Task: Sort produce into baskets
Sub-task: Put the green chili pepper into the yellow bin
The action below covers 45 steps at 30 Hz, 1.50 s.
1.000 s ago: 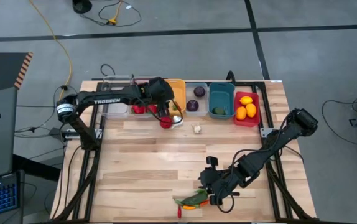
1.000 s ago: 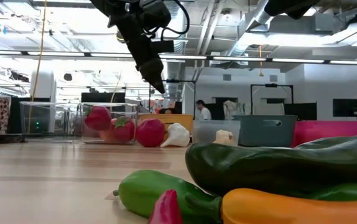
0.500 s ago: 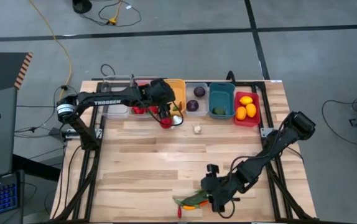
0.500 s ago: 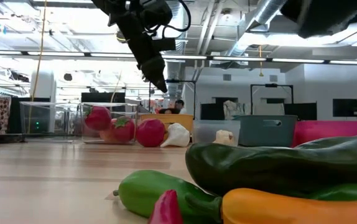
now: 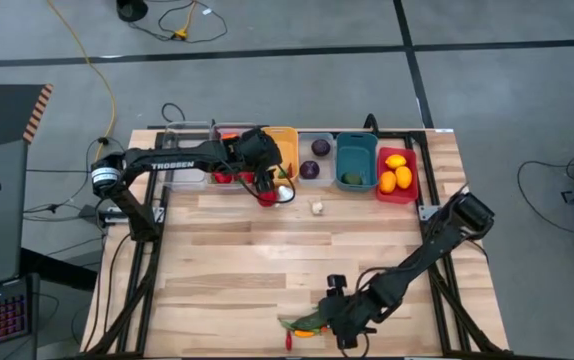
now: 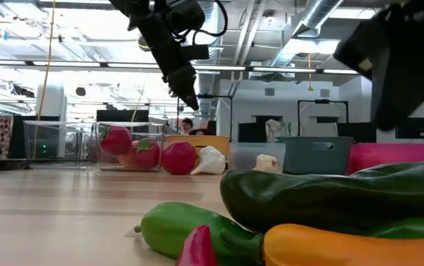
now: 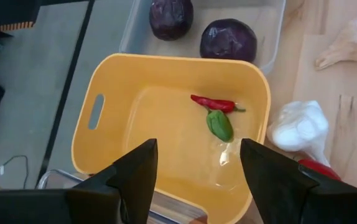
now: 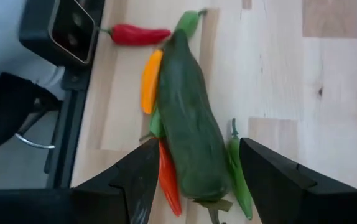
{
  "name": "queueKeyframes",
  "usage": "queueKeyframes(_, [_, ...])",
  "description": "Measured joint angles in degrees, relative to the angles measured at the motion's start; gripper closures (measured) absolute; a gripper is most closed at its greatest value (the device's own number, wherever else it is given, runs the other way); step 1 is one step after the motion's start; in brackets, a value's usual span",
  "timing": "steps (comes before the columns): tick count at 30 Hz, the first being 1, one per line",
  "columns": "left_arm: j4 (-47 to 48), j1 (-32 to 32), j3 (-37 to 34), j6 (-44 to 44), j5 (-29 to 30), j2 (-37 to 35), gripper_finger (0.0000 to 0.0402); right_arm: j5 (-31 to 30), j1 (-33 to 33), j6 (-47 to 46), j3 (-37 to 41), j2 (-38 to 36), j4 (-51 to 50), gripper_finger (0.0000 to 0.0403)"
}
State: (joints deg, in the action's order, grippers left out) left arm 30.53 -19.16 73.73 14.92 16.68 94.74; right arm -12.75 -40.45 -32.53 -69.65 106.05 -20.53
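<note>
The baskets stand in a row at the table's far edge: clear ones, an orange-yellow one, a teal one and a red one holding citrus. My left gripper hangs open over the orange-yellow basket, where a red chili and a green piece lie. Near the front edge, a dark green cucumber rests on orange, red and green chilies. My right gripper is open just above the cucumber's end, a finger on either side.
Two purple balls sit in a clear basket beside the orange-yellow one. A red tomato and two white garlics lie on the table before the baskets. A red chili lies apart at the front edge. The table's middle is bare wood.
My right gripper has come down and moved toward the table's near edge, closing in on the cucumber pile. The produce has stayed where it was.
</note>
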Motion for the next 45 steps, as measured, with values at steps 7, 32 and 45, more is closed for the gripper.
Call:
queueKeyframes(7, [0.0,0.0,0.0,0.0,-0.1,0.0,0.0184,0.8,0.0,0.1,0.0,2.2,-0.6,0.0153])
queueKeyframes(32, [0.0,0.0,0.0,-0.1,-1.0,0.0,0.0184,3.9,0.6,4.3,0.0,5.7,-1.3,0.0158])
queueKeyframes(45, [0.1,1.0,0.0,1.4,-1.8,-1.0,0.0184,3.9,3.2,4.1,-0.8,5.7,-2.0,0.0244])
